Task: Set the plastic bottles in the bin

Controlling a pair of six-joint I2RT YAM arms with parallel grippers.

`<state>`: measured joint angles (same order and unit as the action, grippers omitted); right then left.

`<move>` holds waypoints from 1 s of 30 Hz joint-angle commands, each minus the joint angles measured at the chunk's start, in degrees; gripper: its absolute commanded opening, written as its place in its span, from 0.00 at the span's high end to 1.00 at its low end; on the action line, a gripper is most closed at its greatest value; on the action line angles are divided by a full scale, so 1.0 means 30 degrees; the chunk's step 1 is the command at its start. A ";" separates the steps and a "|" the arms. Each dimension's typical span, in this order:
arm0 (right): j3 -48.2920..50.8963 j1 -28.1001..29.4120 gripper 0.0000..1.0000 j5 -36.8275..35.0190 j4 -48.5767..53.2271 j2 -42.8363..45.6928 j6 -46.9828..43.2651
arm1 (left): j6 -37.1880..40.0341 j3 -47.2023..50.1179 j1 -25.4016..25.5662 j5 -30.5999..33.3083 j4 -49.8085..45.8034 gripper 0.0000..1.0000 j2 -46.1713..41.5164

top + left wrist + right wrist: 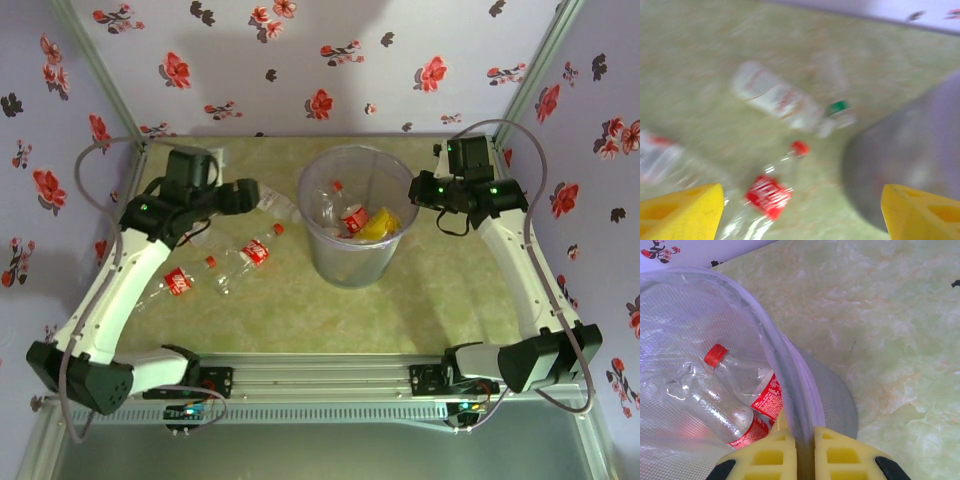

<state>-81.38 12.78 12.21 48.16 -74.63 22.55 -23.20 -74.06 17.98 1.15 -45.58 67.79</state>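
Two red-labelled plastic bottles [735,390] lie in the bin [350,268], one of them red-capped, and a yellow-labelled bottle [382,224] rests against them. Four more lie on their sides left of the bin. The green-capped bottle [782,100] with a white label is nearest the bin, the red-capped bottle [255,250] lies just nearer to me, and the other two are further left.

They rest on a pale green marbled surface [450,290]. Lilac walls [300,60] printed with red and dark flowers close it in, with metal posts [100,70] at the back corners and a ribbed rail [320,375] along the near edge.

My left arm [120,290] climbs from its base and bends inward. My left hand [801,195] hangs over the loose bottles, yellow fingers spread wide and holding nothing; its view is blurred.

My right arm [530,270] runs up the right side and turns in toward the bin. My right hand [802,440] pinches the bin's rim, one finger inside the wall and one outside.
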 commanded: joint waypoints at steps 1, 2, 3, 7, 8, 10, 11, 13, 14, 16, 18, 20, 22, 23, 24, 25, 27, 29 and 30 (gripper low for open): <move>-0.0309 0.0166 0.96 0.0107 0.0531 -0.0303 -0.0396 | -0.0958 0.2948 -0.2827 0.0791 -0.1658 0.18 -0.1548; -0.0297 0.0194 0.96 0.0140 0.0478 -0.0331 -0.0372 | -0.1945 0.4002 -0.3654 0.0608 -0.1300 0.19 -0.2031; -0.0295 0.0189 0.96 0.0179 0.0440 -0.0402 -0.0367 | -0.3100 0.5163 -0.4402 0.0464 -0.0864 0.20 -0.2551; -0.0323 0.0181 0.96 0.0310 0.0380 -0.0634 -0.0363 | -0.7764 0.8851 -0.6167 -0.0038 0.0827 0.21 -0.4203; -0.0327 0.0176 0.96 0.0320 0.0359 -0.0651 -0.0367 | -0.9018 0.9640 -0.6536 -0.0071 0.1085 0.24 -0.4520; -0.0247 0.0193 0.96 0.0352 0.0299 -0.0663 -0.0367 | -1.1550 1.0890 -0.7175 -0.0206 0.1437 0.27 -0.5084; -0.0181 0.0178 0.96 0.0369 0.0298 -0.0646 -0.0395 | -1.2706 1.1511 -0.7504 -0.0361 0.1673 0.25 -0.5317; -0.0097 0.0194 0.96 0.0390 0.0285 -0.0698 -0.0425 | -1.4433 1.2130 -0.7804 -0.0405 0.1811 0.24 -0.5677; -0.0065 0.0194 0.97 0.0379 0.0280 -0.0692 -0.0477 | -1.5060 1.2235 -0.7881 -0.0371 0.1812 0.23 -0.5762; -0.0017 0.0177 0.97 0.0327 0.0286 -0.0743 -0.0513 | -1.6365 1.2352 -0.7925 0.0162 0.1429 0.16 -0.5879; 0.0015 0.0179 0.97 0.0348 0.0283 -0.0769 -0.0518 | -1.7743 1.2339 -0.8001 0.0869 0.0776 0.06 -0.5868; 0.0006 0.0172 0.97 0.0391 0.0227 -0.0793 -0.0511 | -1.8760 1.2452 -0.8142 0.1405 0.0462 0.04 -0.5898; 0.0027 0.0188 0.96 0.0406 0.0195 -0.0852 -0.0539 | -1.9601 1.2715 -0.8450 0.1590 0.0507 0.00 -0.5949; 0.0036 0.0189 0.96 0.0381 0.0209 -0.0874 -0.0564 | -1.9983 1.2907 -0.8662 0.1584 0.0662 0.00 -0.5933; 0.0057 0.0185 0.96 0.0356 0.0227 -0.0860 -0.0600 | -2.0377 1.3115 -0.8890 0.1604 0.0779 0.01 -0.5910; 0.0072 0.0186 0.97 0.0308 0.0225 -0.0884 -0.0630 | -2.0649 1.3310 -0.9097 0.1598 0.0956 0.00 -0.5870; 0.0107 0.0179 0.96 0.0318 0.0261 -0.0910 -0.0715 | -2.1022 1.3709 -0.9465 0.1535 0.1622 0.00 -0.5586; 0.0102 0.0179 0.96 0.0339 0.0248 -0.1008 -0.0747 | -2.1138 1.3775 -0.9722 0.1445 0.2022 0.01 -0.5005; 0.0106 0.0171 0.96 0.0336 0.0262 -0.1065 -0.0762 | -2.1124 1.3718 -0.9813 0.1421 0.2257 0.00 -0.4625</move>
<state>-81.82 12.78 12.27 47.68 -75.57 22.04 -83.00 -33.36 -10.44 3.97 -41.04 52.16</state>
